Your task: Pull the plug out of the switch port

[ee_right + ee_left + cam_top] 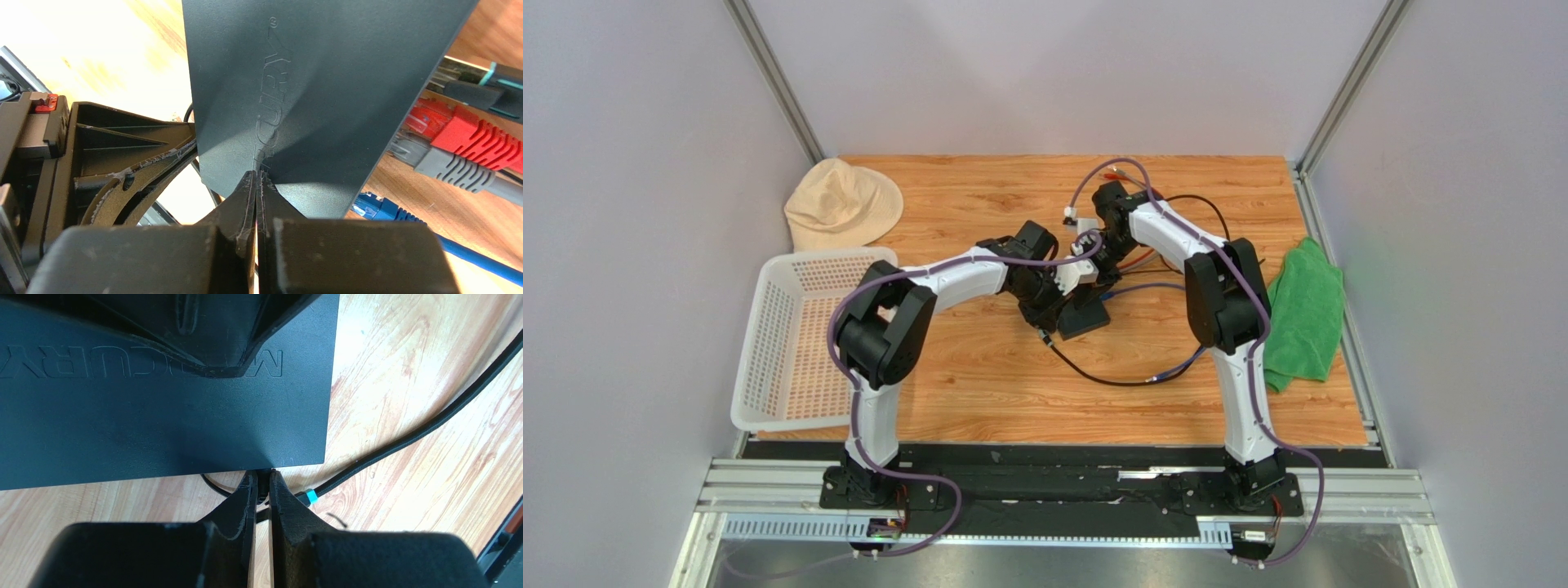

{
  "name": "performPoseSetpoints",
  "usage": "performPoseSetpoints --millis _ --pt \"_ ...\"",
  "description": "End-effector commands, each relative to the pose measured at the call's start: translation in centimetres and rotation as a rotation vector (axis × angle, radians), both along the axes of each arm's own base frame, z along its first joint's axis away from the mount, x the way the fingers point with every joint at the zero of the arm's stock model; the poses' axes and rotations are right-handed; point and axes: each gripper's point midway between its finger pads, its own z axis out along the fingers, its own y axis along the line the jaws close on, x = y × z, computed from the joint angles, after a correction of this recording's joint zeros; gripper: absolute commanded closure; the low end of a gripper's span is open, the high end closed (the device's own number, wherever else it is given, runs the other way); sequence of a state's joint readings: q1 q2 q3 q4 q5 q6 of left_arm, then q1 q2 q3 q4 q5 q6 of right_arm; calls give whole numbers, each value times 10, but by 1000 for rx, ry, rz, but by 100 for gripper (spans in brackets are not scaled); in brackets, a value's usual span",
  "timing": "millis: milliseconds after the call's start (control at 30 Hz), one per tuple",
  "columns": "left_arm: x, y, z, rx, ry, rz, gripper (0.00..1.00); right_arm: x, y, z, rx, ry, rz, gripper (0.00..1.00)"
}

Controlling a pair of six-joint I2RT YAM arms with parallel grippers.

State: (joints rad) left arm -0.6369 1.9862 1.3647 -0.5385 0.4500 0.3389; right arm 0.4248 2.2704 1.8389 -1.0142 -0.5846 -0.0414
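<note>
At table centre in the top view, the left arm [946, 279] and right arm [1210, 288] are brought together over the flat black switch box [1090, 321]. A blue-purple cable [1143, 290] is seen leaving the box toward the right; the grippers are too small there to judge. In the left wrist view, the left gripper [263, 478] is nearly pressed together at the box's edge close to a corner, pinching a small dark stub [263, 489]; what that stub is cannot be told. A black cable [423, 425] with a cyan band is run just beside the fingers, and the right gripper [205, 364] is set tip-down on the lid. In the right wrist view, the right gripper is pressed fully together, nothing between, tips touching the lid. Another cable's plug [375, 208], blue, is found at the box's opposite edge near a corner, beside a grey plug [430, 160] and a red plug [466, 136]; it looks seated, and the switch port itself is hidden. Judged step: box braced, pull not yet made. For a clean pull the lid should be pressed flat, the plug's body rather than its cable gripped, any latch tab squeezed first, and the pull made straight along the port's axis. The left gripper's hold appears to be on the correct edge, which should be checked first.
</note>
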Motion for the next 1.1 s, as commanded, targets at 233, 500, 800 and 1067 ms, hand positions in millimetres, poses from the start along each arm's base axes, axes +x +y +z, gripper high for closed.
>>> performPoseSetpoints --millis 233,500,800,1067 --pt "-41 43 -19 211 58 -84 100 -3 -31 -57 -219 -22 64 100" --pt "-72 91 -29 328 141 -49 100 -5 -30 -55 -209 -17 62 100" --pt "-8 100 23 225 -185 21 100 10 -7 -26 -104 -63 54 100" --pt "95 149 34 306 -202 217 100 15 15 35 62 -127 36 100"
